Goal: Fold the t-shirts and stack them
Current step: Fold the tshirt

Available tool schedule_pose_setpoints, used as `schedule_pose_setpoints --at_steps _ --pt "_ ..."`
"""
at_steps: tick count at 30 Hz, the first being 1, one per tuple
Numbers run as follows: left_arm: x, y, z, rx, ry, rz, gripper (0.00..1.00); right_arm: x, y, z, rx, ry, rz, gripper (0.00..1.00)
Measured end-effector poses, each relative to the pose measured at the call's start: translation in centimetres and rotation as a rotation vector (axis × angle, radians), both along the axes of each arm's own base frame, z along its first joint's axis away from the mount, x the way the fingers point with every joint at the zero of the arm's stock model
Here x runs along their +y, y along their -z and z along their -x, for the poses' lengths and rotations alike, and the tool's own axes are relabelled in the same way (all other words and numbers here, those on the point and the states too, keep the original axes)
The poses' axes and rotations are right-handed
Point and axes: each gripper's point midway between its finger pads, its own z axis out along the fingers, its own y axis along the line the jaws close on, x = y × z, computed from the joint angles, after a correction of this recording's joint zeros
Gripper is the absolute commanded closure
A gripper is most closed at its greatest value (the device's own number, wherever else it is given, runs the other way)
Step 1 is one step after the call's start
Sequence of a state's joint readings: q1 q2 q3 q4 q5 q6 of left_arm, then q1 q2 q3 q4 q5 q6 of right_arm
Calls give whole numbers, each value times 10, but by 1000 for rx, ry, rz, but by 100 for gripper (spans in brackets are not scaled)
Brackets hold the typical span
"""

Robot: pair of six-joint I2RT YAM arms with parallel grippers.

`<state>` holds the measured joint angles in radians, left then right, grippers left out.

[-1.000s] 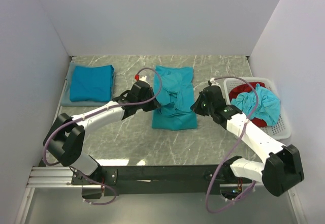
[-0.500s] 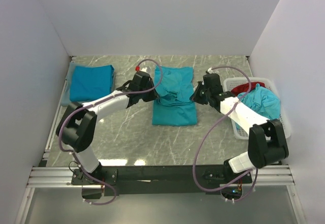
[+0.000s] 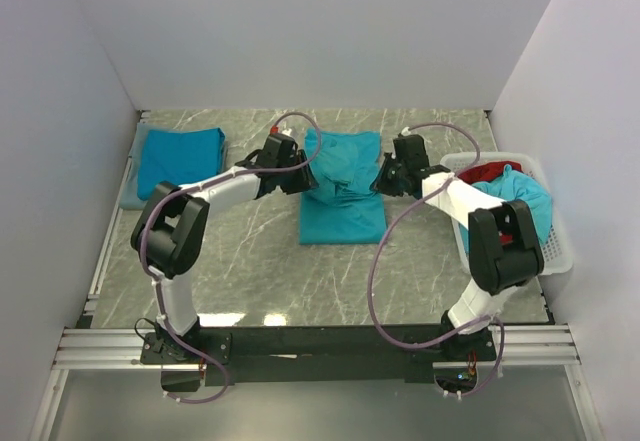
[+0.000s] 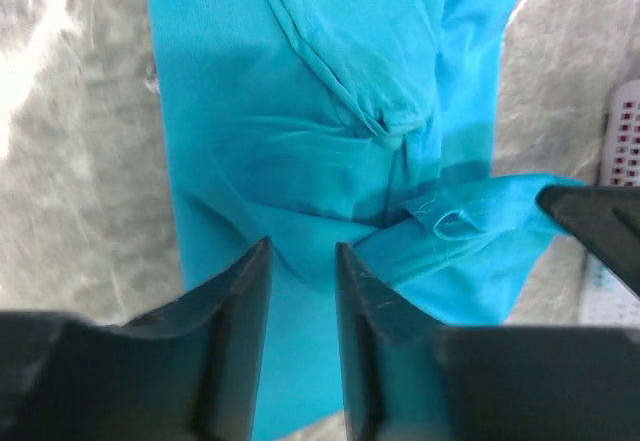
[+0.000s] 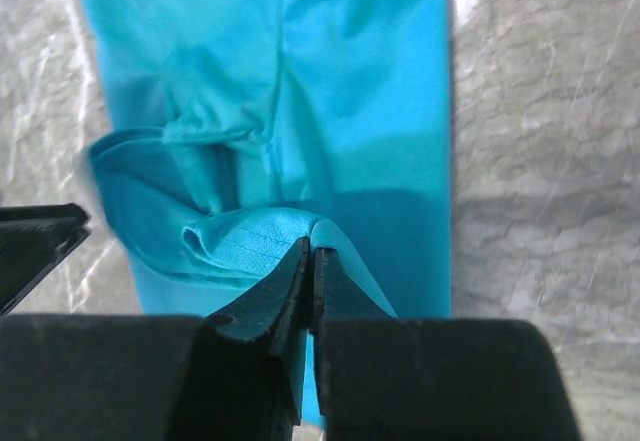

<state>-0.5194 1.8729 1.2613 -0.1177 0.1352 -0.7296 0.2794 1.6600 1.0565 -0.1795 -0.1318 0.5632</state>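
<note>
One teal t-shirt [image 3: 343,201] lies mid-table, folded into a narrow strip and bunched at its far half. My left gripper [image 3: 299,173] is at the shirt's left edge. In the left wrist view it [image 4: 303,261] is open, with nothing between its fingers and the cloth [image 4: 300,141] beneath. My right gripper [image 3: 384,178] is at the shirt's right edge. The right wrist view shows it [image 5: 312,253] shut on a raised fold of the shirt's hem [image 5: 250,236]. A second t-shirt [image 3: 181,162] lies folded at the far left. Another t-shirt [image 3: 522,204] is crumpled in the basket.
A white lattice basket [image 3: 556,261] at the right edge also holds a red garment [image 3: 487,172]. The folded shirt at the left rests on a grey mat [image 3: 132,197]. White walls close in the marbled table [image 3: 250,261] on three sides.
Both arms swung toward the back, carrying the shirt's near part over its far part. The left gripper opened and let go of the cloth. The right gripper stays shut.
</note>
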Motion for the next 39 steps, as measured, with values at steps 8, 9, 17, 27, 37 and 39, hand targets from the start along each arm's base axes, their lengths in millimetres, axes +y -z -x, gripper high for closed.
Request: schedule_pose_setpoints --at_steps 8,9,17,27,37,39 --pt "-4 -22 -24 -49 31 -50 20 -3 0 -24 0 27 10 23" --pt "-5 -28 -27 -65 35 -50 19 -3 -3 -26 -9 27 8 21" --pt "7 -56 -8 -105 30 -31 5 -8 -25 -1 -60 12 -5 20" --pt "35 -21 81 29 44 36 1 -25 -2 88 -17 -10 -28 19" --pt "28 29 143 176 82 84 2 -34 32 124 69 13 -25 27" --pt "26 31 140 170 79 88 5 -35 35 124 78 24 -21 31"
